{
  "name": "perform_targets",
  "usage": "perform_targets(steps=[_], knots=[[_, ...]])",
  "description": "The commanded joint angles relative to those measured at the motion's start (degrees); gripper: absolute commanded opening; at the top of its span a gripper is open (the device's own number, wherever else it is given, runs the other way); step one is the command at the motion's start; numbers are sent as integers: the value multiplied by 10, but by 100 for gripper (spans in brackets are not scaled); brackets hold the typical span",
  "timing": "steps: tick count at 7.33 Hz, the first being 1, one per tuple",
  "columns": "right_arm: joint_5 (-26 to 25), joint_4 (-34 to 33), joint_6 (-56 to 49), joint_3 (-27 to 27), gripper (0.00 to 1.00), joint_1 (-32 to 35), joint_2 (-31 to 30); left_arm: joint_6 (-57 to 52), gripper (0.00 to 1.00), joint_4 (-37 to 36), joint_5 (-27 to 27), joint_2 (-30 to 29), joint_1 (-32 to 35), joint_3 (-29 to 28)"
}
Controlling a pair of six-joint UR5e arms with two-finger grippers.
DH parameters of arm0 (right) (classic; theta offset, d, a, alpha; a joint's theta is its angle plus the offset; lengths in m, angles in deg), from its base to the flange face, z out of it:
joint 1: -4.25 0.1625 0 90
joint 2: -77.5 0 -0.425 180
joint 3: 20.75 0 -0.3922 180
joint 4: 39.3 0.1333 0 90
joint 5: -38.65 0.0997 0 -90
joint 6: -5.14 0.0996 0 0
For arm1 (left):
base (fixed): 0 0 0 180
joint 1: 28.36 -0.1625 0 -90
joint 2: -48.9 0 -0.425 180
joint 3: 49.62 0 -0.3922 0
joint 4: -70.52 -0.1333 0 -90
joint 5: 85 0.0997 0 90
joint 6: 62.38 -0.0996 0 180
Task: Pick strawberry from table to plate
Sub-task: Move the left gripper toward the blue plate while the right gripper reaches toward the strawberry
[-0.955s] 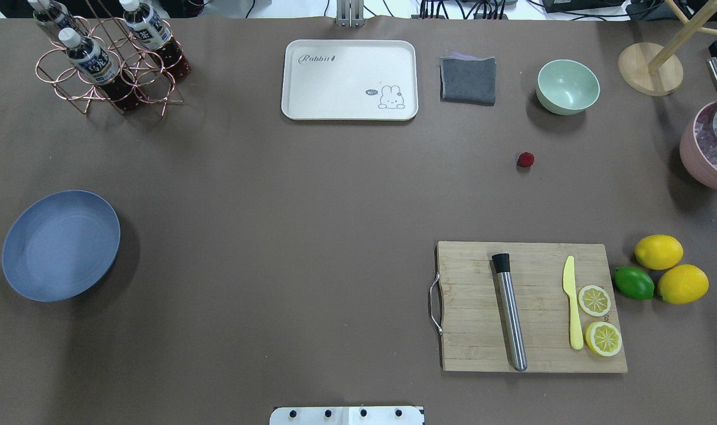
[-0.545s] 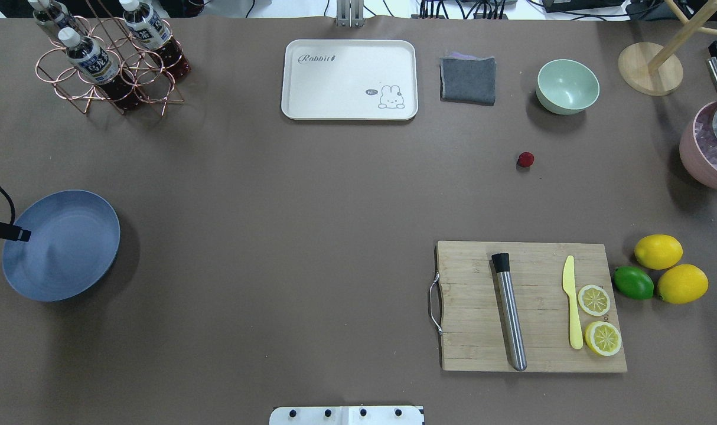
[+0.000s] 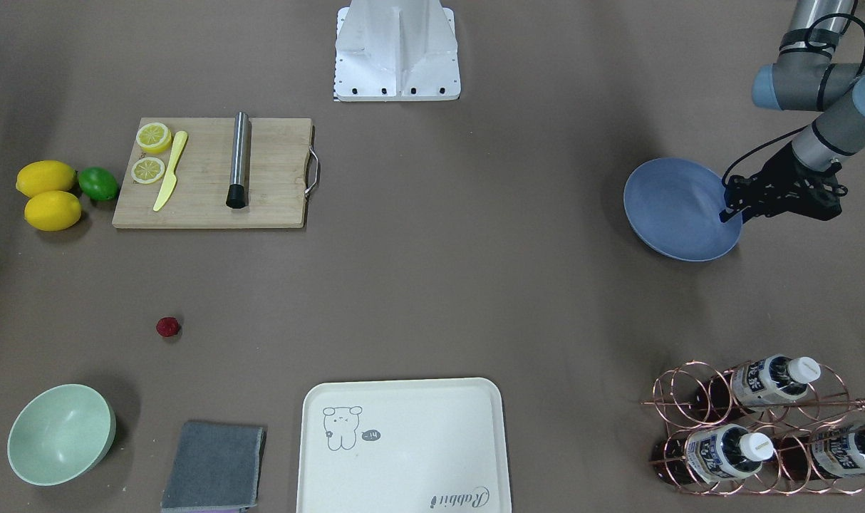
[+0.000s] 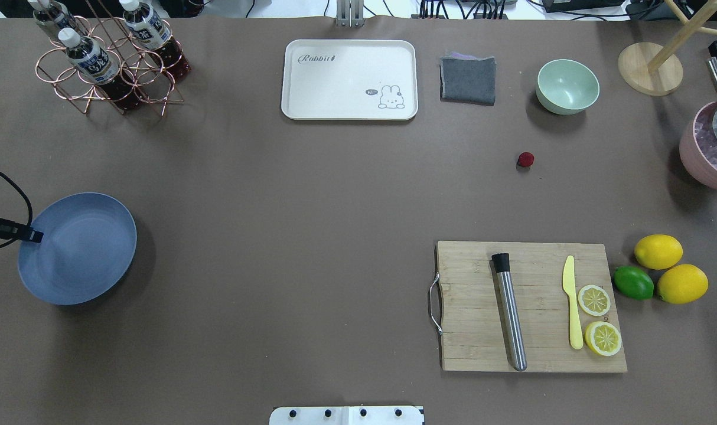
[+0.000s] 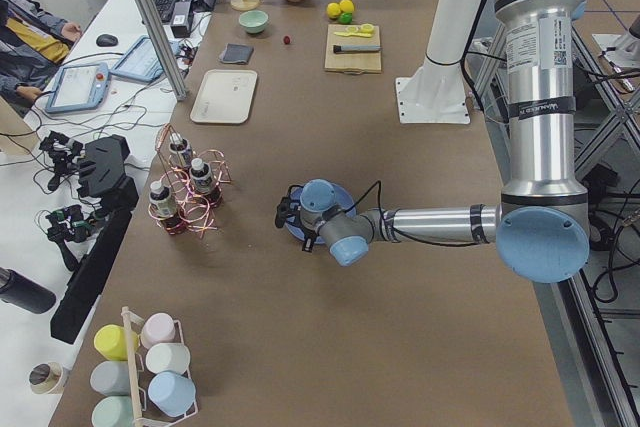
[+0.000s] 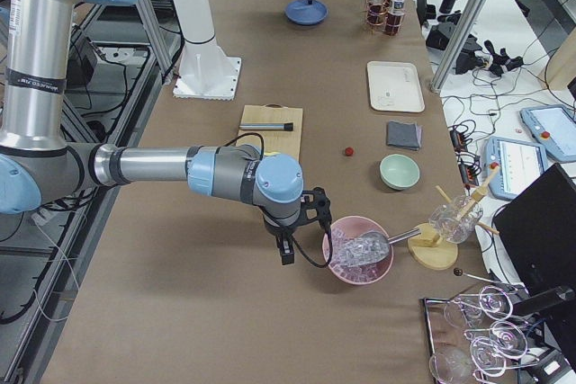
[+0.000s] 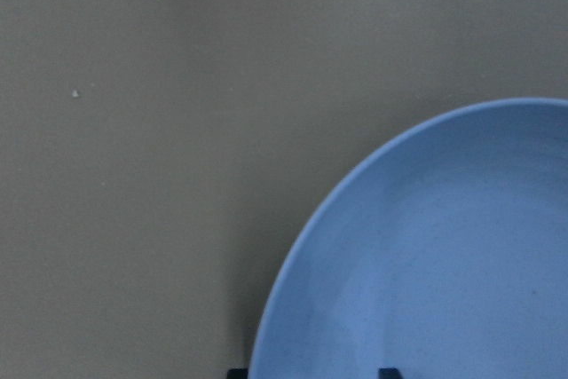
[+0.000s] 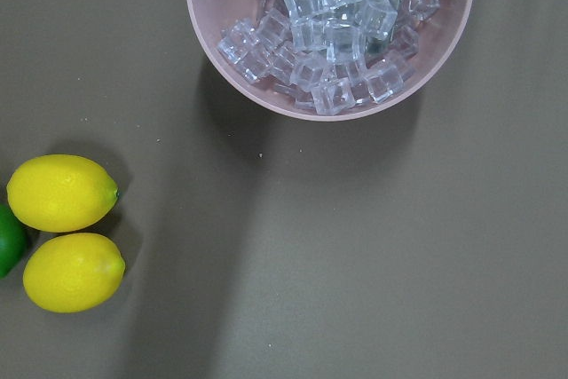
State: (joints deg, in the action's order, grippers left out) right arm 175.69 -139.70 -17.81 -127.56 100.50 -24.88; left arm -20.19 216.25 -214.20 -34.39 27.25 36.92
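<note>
Strawberry (image 4: 525, 159) lies on the counter's (image 4: 311, 189) right half, nearer the right tool (image 6: 289, 244), which is open. Far left, the spread left tool (image 4: 32, 236) straddles the plate (image 4: 81, 260) rim.

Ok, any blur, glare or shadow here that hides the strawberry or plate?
Overhead: even light, strawberry sharp, soft shadow right of the plate. Front-facing: darker left edge, both clear. Left wrist: plate close and slightly soft. Side views: strawberry tiny. No glare on either.
</note>
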Motion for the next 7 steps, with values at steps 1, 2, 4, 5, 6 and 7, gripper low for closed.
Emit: perform_targets(steps=[1,2,4,5,6,7], knots=[[2,0,0,-1,100,0,0,9,0,-5,-53,-5,6,27],[2,-1,0,-2,100,0,0,64,0,-7,-63,-33,8,39],[26,-1,3,0,100,0,2,244,0,-8,-51,-141,-44,45],[25,-1,8,4,100,-10,14,304,0,-23,-3,-189,-93,44],[25,0,91,16,100,-25,55,327,0,-76,33,-240,-122,44],[25,6,170,16,100,-64,92,332,0,-125,61,-283,-138,45]])
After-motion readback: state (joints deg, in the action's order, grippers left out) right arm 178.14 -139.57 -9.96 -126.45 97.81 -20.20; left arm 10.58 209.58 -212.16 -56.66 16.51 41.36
